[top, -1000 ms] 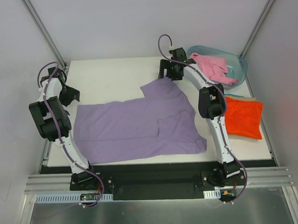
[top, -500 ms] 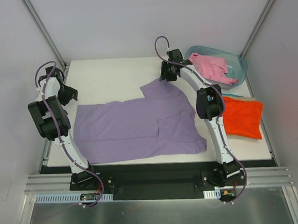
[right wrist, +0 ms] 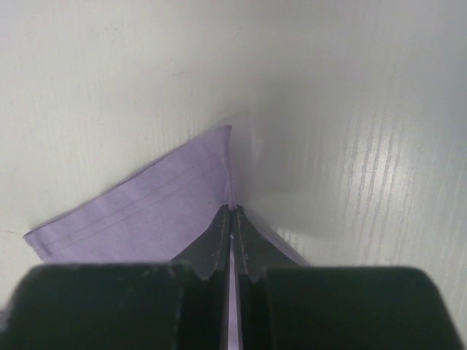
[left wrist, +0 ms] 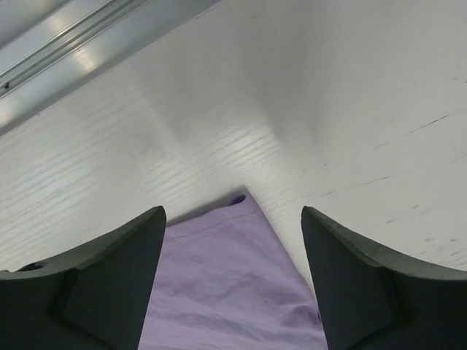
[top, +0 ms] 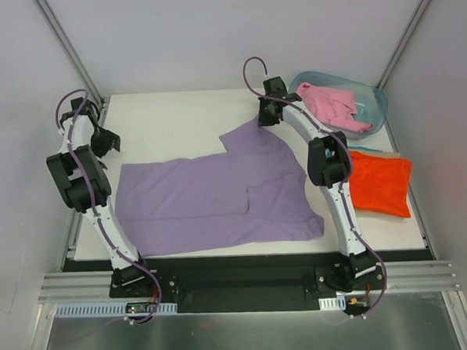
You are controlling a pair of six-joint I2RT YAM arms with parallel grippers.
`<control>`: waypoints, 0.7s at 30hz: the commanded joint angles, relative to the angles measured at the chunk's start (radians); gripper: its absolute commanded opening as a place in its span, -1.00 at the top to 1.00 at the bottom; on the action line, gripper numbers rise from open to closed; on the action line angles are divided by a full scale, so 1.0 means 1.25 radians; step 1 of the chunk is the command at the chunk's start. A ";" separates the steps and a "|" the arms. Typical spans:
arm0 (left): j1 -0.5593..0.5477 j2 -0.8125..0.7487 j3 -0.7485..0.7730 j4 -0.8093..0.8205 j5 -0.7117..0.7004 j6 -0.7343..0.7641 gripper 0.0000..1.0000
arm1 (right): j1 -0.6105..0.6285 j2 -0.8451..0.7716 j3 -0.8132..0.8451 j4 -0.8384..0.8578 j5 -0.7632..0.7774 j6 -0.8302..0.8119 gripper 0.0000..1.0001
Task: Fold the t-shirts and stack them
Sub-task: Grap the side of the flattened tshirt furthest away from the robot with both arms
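Note:
A lavender t-shirt (top: 219, 195) lies spread flat on the white table. My right gripper (top: 263, 120) is at its far sleeve corner. In the right wrist view the right gripper (right wrist: 232, 211) is shut, with a ridge of the lavender cloth (right wrist: 146, 211) pinched between the tips. My left gripper (top: 106, 142) hovers by the shirt's far left corner. In the left wrist view the left gripper (left wrist: 232, 213) is open, and the lavender corner (left wrist: 226, 277) lies between its fingers (left wrist: 109, 284), untouched. A folded orange t-shirt (top: 383, 184) lies at the right. A pink t-shirt (top: 331, 103) sits in the tub.
The translucent blue-green tub (top: 379, 105) stands at the back right corner. A thin teal edge (top: 367, 148) shows at the orange shirt's far side. Grey walls enclose the table, with a metal rail (left wrist: 87, 51) along the left edge. Bare tabletop (top: 176, 123) lies behind the lavender shirt.
The right gripper has come down onto the sleeve corner and closed on it. The left gripper shifted slightly toward the back left, and its jaws have narrowed a little.

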 commanded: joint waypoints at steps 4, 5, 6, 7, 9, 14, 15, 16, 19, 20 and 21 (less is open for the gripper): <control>-0.008 0.039 0.022 -0.021 0.072 0.014 -0.28 | 0.000 -0.043 -0.005 0.020 0.009 -0.049 0.99; -0.014 0.040 0.018 -0.021 0.067 0.016 -0.27 | 0.000 -0.042 -0.007 0.020 0.004 -0.049 0.99; -0.016 0.043 0.008 -0.021 0.064 0.016 -0.26 | 0.000 -0.043 -0.011 0.021 0.002 -0.049 0.99; -0.021 0.047 0.003 -0.021 0.062 0.016 -0.13 | 0.000 -0.042 -0.014 0.022 -0.002 -0.046 0.99; -0.024 0.055 -0.001 -0.021 0.063 0.020 0.04 | 0.000 -0.038 -0.017 0.020 -0.014 -0.044 0.99; -0.039 0.074 -0.002 -0.029 0.063 0.032 0.20 | -0.003 -0.040 -0.032 0.018 -0.024 -0.041 0.99; -0.042 0.078 -0.002 -0.038 0.060 0.034 0.19 | -0.004 -0.043 -0.033 0.018 -0.028 -0.040 0.99; -0.043 0.078 -0.001 -0.044 0.047 0.033 0.19 | -0.004 -0.044 -0.034 0.018 -0.030 -0.040 0.99; -0.046 0.078 -0.005 -0.056 0.001 0.024 0.16 | -0.010 -0.049 -0.037 0.016 -0.041 -0.039 0.99; -0.047 0.079 -0.003 -0.055 -0.004 0.023 0.16 | -0.010 -0.050 -0.039 0.016 -0.046 -0.038 0.99; -0.047 0.082 -0.002 -0.058 -0.007 0.021 0.16 | -0.010 -0.054 -0.042 0.016 -0.049 -0.040 0.99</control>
